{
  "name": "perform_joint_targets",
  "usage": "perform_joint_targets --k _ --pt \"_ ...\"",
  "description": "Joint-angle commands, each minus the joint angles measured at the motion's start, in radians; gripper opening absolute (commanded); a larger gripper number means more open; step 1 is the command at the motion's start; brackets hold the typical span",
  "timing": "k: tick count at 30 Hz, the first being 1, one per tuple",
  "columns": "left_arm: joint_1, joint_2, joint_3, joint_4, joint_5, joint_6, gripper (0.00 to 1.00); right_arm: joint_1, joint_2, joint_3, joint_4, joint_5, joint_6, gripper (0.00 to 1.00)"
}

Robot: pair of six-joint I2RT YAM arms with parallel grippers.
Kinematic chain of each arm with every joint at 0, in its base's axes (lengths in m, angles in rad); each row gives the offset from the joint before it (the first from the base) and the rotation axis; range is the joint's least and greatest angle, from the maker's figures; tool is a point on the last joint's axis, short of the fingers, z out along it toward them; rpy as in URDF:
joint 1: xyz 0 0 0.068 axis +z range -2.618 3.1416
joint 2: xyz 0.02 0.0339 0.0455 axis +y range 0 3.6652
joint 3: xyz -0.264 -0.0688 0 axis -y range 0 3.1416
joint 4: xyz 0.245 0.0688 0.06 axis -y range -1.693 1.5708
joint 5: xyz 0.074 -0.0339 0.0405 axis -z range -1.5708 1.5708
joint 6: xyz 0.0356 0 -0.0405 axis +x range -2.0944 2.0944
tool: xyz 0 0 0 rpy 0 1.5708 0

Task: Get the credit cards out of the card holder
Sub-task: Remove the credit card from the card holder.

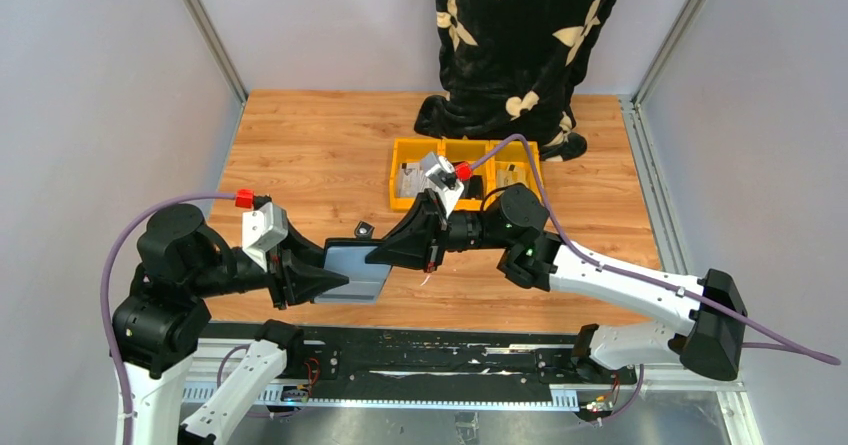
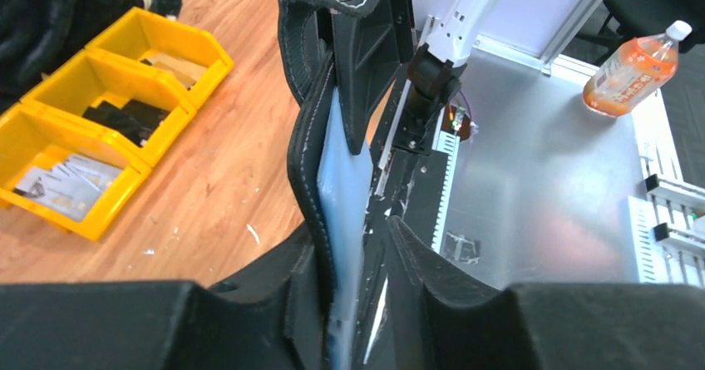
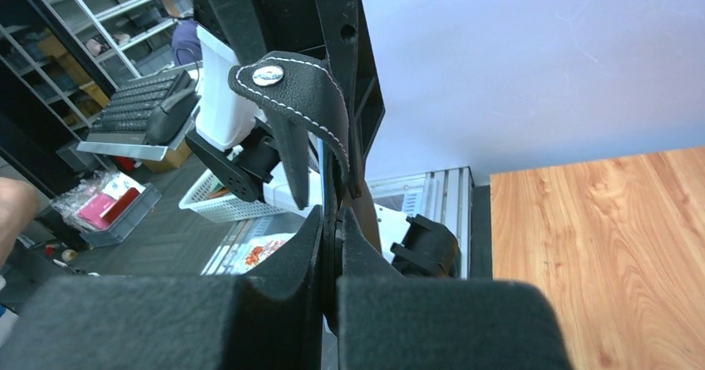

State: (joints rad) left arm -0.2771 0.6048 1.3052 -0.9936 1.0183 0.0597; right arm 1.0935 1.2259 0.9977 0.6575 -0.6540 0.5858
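Observation:
The black card holder (image 1: 357, 270) hangs in the air between my two grippers, over the near edge of the wooden table, with its grey-blue inner face turned up. My right gripper (image 1: 378, 257) is shut on its right edge; the right wrist view shows the jaws (image 3: 334, 216) pinching thin black leather, with the snap tab (image 3: 291, 96) above them. My left gripper (image 2: 353, 233) straddles the left edge. One finger lies against the stitched black cover (image 2: 301, 154), and the other stands off from a pale blue sheet (image 2: 345, 179). I cannot tell whether that sheet is one of the credit cards or a sleeve.
A yellow three-compartment bin (image 1: 400, 145) stands at the back centre, with pale cards (image 2: 62, 183) in one end compartment and dark items in the middle one. A black patterned cloth is draped at the back of the table. An orange bottle (image 2: 632, 75) stands on the metal surface.

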Motion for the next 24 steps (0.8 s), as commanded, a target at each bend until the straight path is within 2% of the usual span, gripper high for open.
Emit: perform_joint_targets --k 1,5,6,8,10,12,16,20,24 --pt "-0.002 -0.003 0.008 0.05 0.041 -0.054 0.29 0.029 -0.017 -0.034 0.196 0.037 0.067 0.0" --pt "-0.002 0.01 0.008 0.05 0.053 -0.054 0.06 0.04 0.004 -0.029 0.189 -0.004 0.078 0.0" --pt "-0.002 0.012 0.007 0.051 0.06 -0.054 0.0 0.039 0.004 -0.023 0.172 -0.025 0.073 0.06" --pt "-0.002 0.014 0.0 0.05 0.075 -0.054 0.0 0.039 -0.001 0.014 0.036 -0.104 0.007 0.21" --pt "-0.002 0.012 -0.013 0.048 0.084 -0.054 0.0 0.039 -0.002 0.104 -0.212 -0.176 -0.117 0.36" --pt "-0.002 0.021 -0.022 0.03 0.096 -0.052 0.0 0.039 0.016 0.214 -0.484 -0.225 -0.267 0.44" --pt "-0.003 0.041 -0.032 -0.011 0.128 -0.025 0.0 0.039 0.101 0.436 -0.937 -0.225 -0.51 0.54" --pt "-0.003 0.036 -0.026 -0.035 0.107 0.009 0.0 0.041 0.192 0.605 -1.184 -0.217 -0.646 0.57" --pt "-0.003 0.045 -0.003 -0.07 0.092 0.032 0.0 0.051 0.257 0.714 -1.323 -0.191 -0.726 0.55"
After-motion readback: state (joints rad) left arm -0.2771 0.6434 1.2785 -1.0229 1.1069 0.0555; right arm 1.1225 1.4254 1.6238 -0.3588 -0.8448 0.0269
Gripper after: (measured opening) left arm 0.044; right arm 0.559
